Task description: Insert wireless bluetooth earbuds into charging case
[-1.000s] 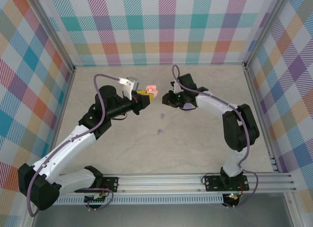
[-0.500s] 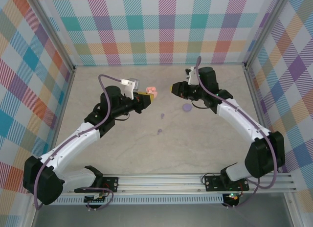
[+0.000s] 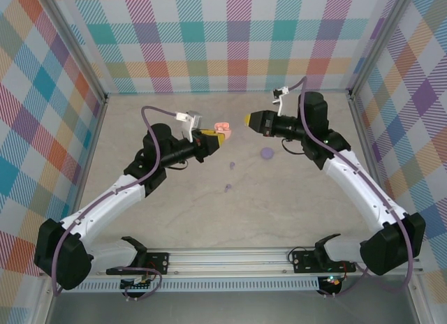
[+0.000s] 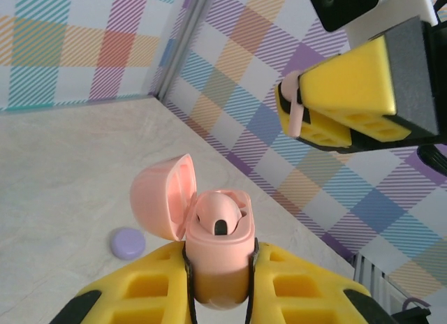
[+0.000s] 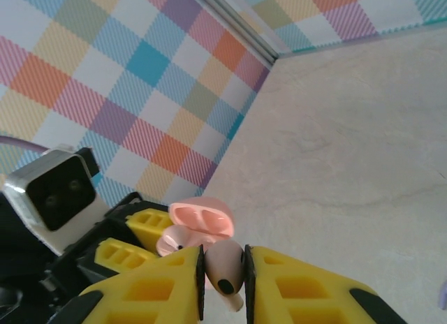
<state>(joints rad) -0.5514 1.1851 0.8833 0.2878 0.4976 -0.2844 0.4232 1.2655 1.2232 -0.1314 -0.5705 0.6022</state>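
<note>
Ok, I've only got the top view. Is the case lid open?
Observer: Yes. The left wrist view shows the lid tipped open to one side, with the case clamped in the left gripper.
Operator: Anything inside it?
Observer: One bud sits in a socket.
Operator: And the right gripper?
Observer: In its wrist view the right gripper pinches a second bud between its pads.

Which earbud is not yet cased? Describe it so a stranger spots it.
Follow the right arm to its yellow fingers, raised above the table. Pinched between them is a pinkish-tan earbud; its twin already sits in the open pink charging case opposite.
</note>
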